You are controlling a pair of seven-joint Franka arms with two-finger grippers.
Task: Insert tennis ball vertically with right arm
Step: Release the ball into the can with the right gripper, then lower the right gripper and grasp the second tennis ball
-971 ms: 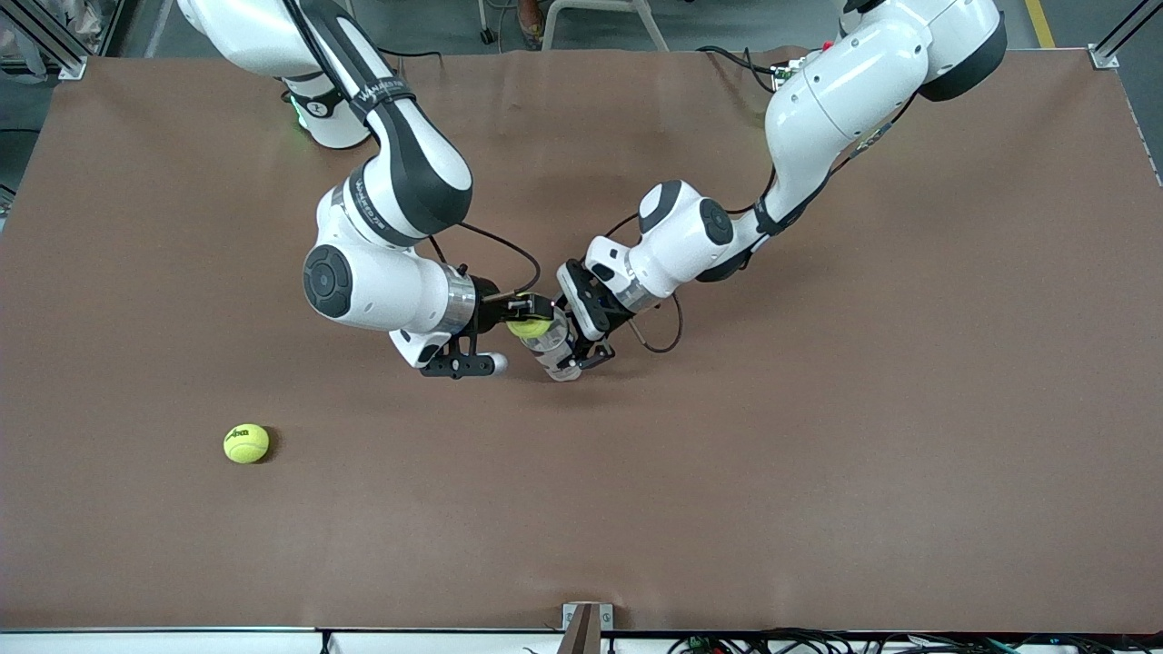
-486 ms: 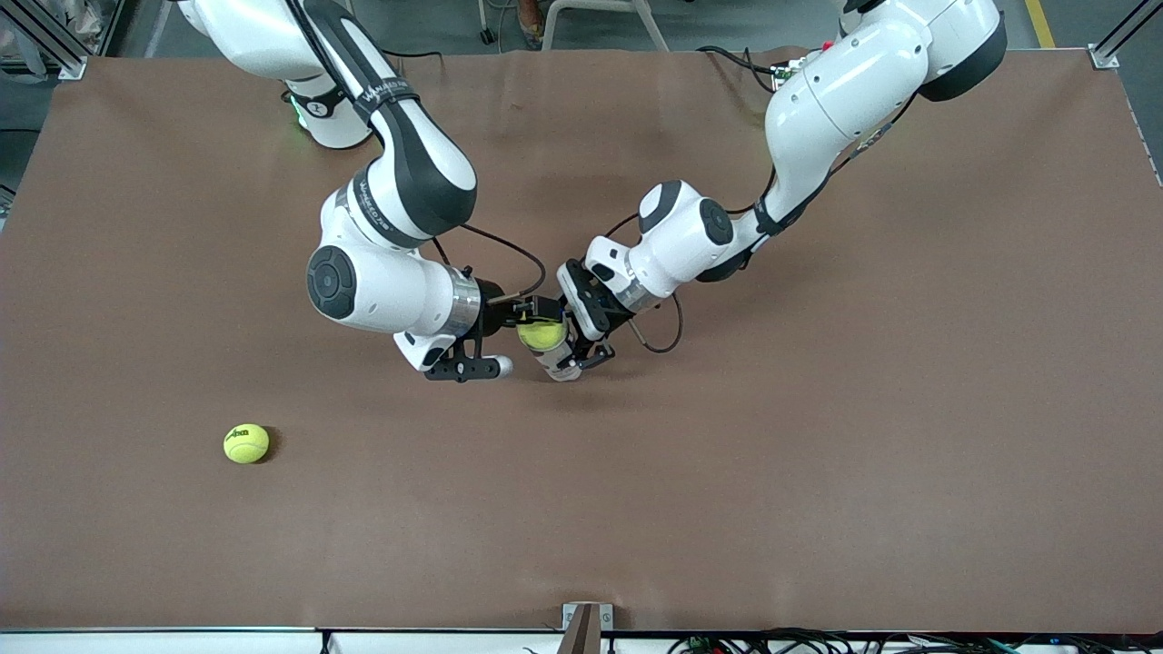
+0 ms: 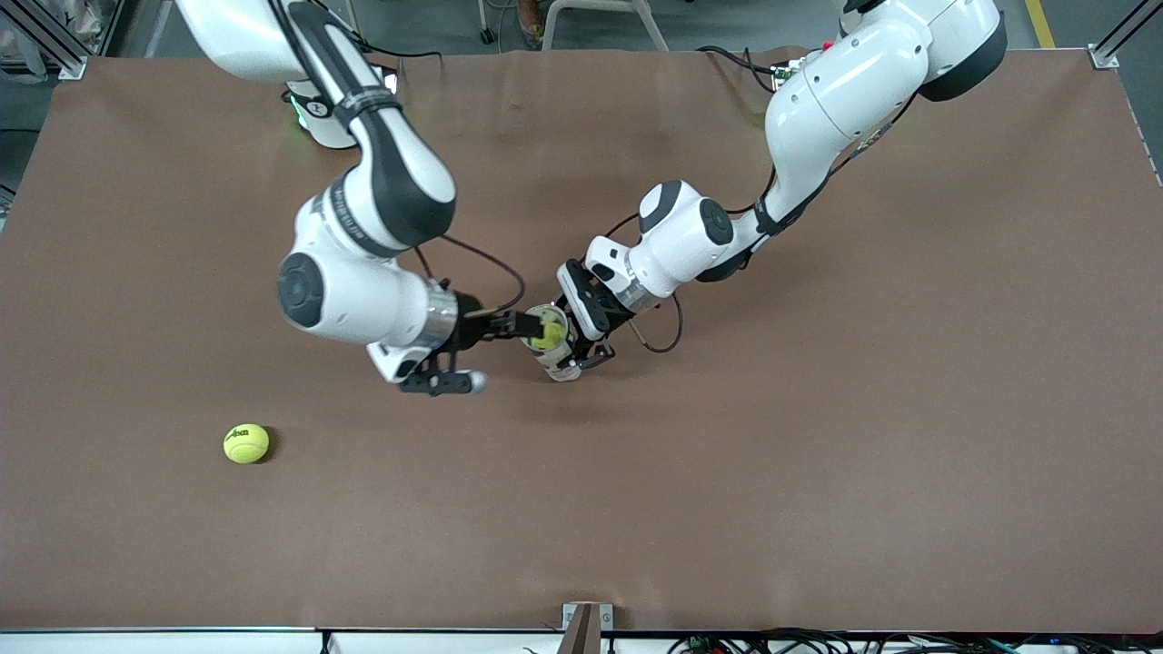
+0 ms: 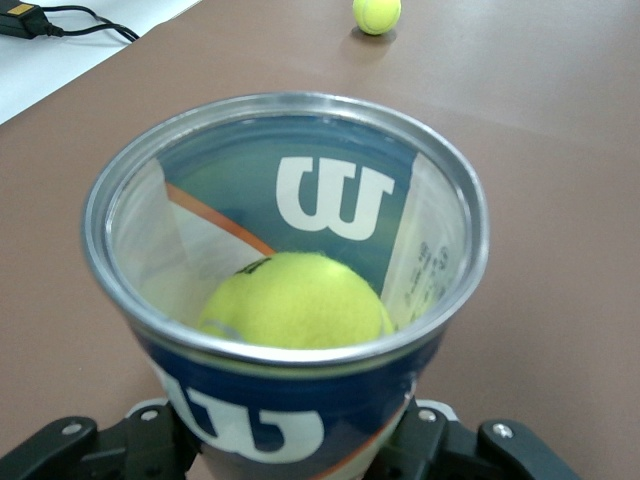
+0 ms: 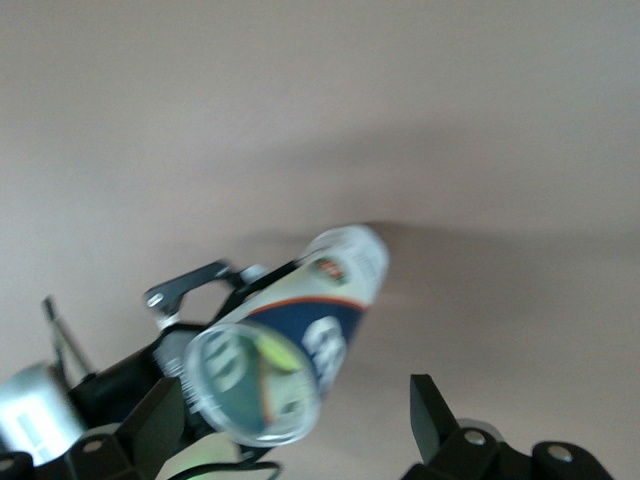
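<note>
A clear tennis ball can with a blue label is held tilted above mid-table, mouth up. My left gripper is shut on its lower body; in the left wrist view the gripper clamps the can from both sides. A yellow tennis ball lies inside the can and shows through the open mouth. My right gripper is open and empty, beside the can's rim toward the right arm's end. In the right wrist view the gripper frames the can with its fingers wide apart.
A second tennis ball lies loose on the brown table, nearer the front camera and toward the right arm's end; it also shows in the left wrist view. A cable loop hangs by the left wrist.
My right gripper held the ball over the can's mouth, then opened. The ball has dropped into the can, and the right gripper has drawn back toward the right arm's end.
</note>
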